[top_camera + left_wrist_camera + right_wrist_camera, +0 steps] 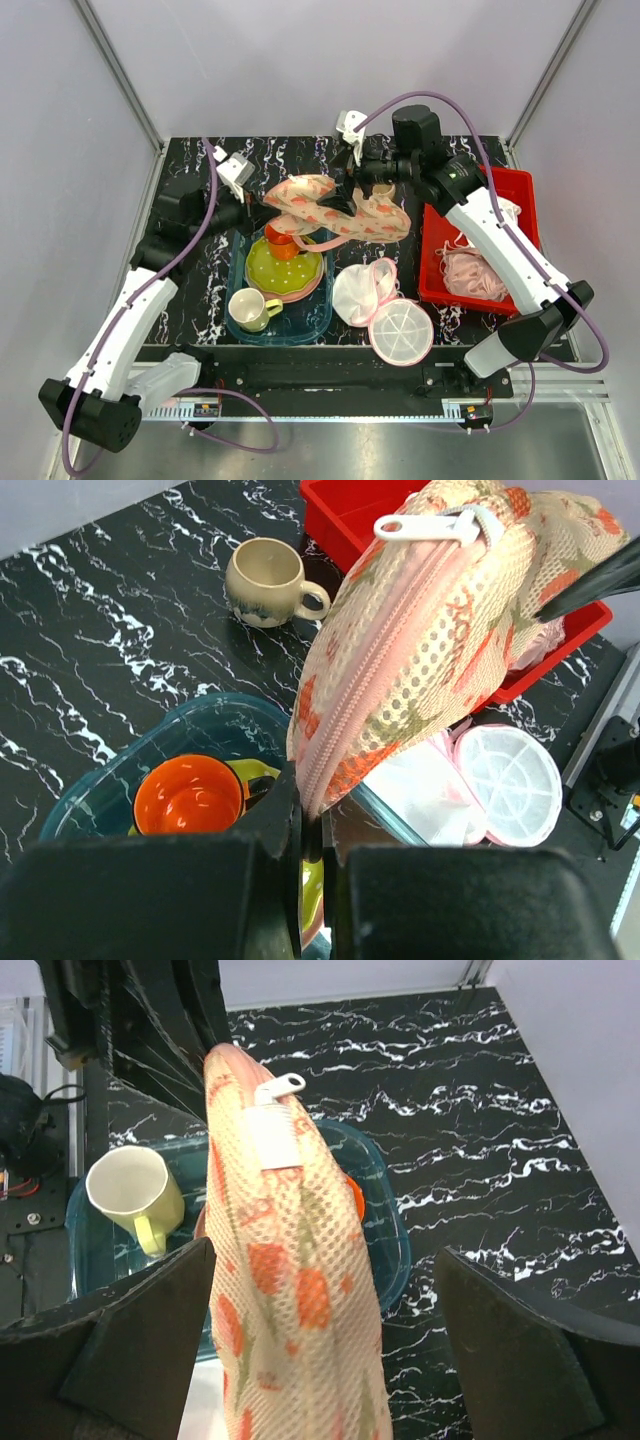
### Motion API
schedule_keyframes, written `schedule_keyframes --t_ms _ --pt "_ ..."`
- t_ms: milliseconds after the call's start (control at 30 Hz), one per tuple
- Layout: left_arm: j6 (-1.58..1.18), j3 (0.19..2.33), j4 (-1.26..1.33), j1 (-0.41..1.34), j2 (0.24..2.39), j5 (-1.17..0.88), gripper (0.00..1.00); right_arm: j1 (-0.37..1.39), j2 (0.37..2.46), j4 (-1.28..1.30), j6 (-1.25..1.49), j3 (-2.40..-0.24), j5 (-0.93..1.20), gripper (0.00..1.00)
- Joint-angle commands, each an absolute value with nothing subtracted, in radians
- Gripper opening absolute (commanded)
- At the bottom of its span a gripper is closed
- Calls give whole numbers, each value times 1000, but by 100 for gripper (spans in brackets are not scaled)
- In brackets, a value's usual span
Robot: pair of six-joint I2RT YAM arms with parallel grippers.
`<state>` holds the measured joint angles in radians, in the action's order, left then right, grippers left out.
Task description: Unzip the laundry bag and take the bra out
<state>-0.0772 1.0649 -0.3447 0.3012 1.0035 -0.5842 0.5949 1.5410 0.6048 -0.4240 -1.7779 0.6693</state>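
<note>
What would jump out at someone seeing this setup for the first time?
The printed peach-pink laundry bag stands out most, held up in mid-air at the centre, above a teal tray of dishes. The left gripper is pinched shut on its edge, while the right gripper has its fingers spread wide on either side of it. A bright red bin sits at the right.

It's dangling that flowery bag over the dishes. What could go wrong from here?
The left jaws pinch just the edge of the laundry bag and seem its only grip; it could slip onto the orange cup below. The right jaws stand wide open around the bag, so closing might catch cloth instead of the small white zipper pull.
</note>
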Motion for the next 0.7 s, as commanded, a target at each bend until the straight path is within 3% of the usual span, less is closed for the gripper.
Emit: schedule_keyframes --t_ms 0,133,233,267,467,567,633,667 --pt "-8 1121 -307 356 962 -500 0 598 1494 607 -466 -1746 690 100" --pt "21 1140 -322 388 971 -447 0 601 1508 597 -405 -1741 753 100" --pt "26 1157 -333 408 991 -396 0 607 1514 574 -365 -1727 779 93" --pt "28 1160 -336 414 999 -387 0 610 1517 575 -362 -1723 785 84" --pt "32 1157 -336 439 1012 -337 0 612 1509 543 -298 -1689 791 59" --pt "31 1152 -336 443 1017 -330 0 612 1490 465 -264 -1654 804 59" --pt "28 1152 -331 446 1023 -328 0 615 1480 418 -220 -1631 808 74" --pt "26 1155 -333 446 1025 -331 0 618 1474 391 -203 -1603 811 75"
